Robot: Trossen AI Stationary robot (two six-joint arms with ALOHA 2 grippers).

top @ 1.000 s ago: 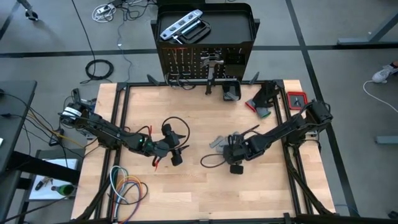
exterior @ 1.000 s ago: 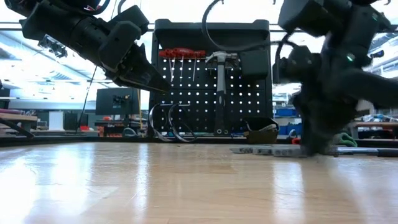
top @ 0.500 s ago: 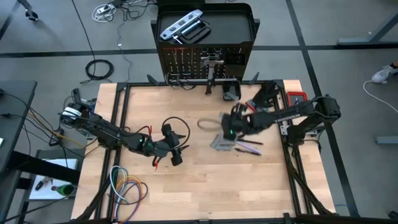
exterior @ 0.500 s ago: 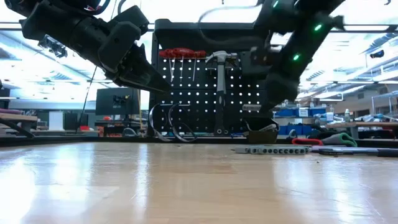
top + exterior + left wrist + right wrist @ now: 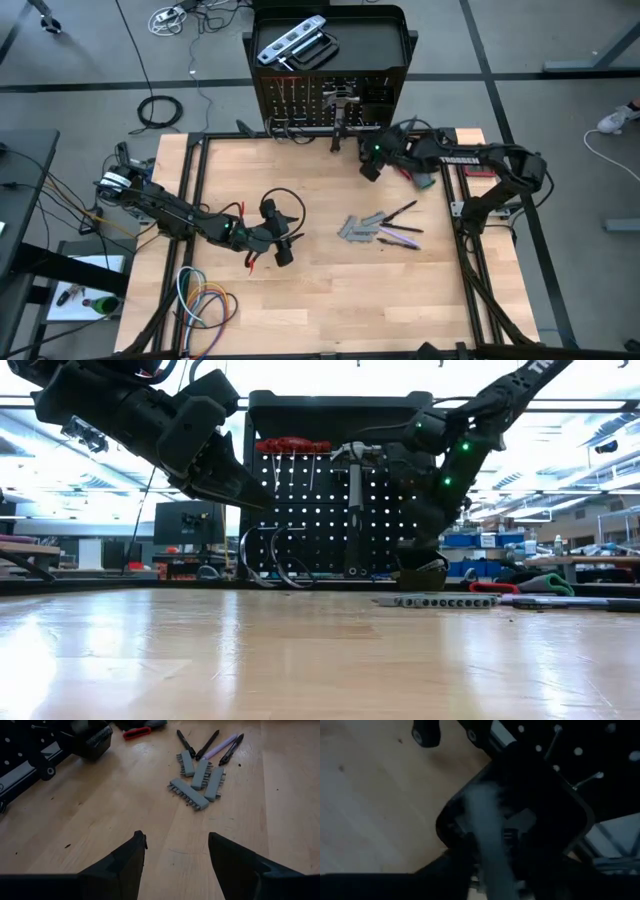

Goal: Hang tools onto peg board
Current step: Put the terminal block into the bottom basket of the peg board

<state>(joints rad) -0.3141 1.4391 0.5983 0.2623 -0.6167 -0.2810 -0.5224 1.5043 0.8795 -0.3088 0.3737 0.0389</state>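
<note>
The peg board [image 5: 330,100] stands upright at the table's far edge, with red-handled screwdrivers [image 5: 290,445] and a hammer [image 5: 355,460] hanging on it. A silver level [image 5: 290,42] lies on its tray top. Grey toothed strips [image 5: 355,228] and thin dark pens [image 5: 402,218] lie on the wood at mid-table. My right gripper [image 5: 368,168] hovers at the board's foot over a small black box [image 5: 520,820]. A blurred grey strip [image 5: 487,840] shows right in front of it; whether it is held I cannot tell. My left gripper [image 5: 175,837] waits open at mid-left, nothing between its fingers.
Coiled coloured cables [image 5: 205,300] lie at the near left corner. A red item [image 5: 478,160] and a grey glove with a green edge [image 5: 420,180] sit at the far right. Dark curved hooks [image 5: 270,560] stand at the board's foot. Bare wood lies along the near side.
My right gripper has swung from mid-table, beside the grey strips, toward the far edge and up to the small black box at the peg board's foot, turning as it went. A grey strip showed under it on the way.
</note>
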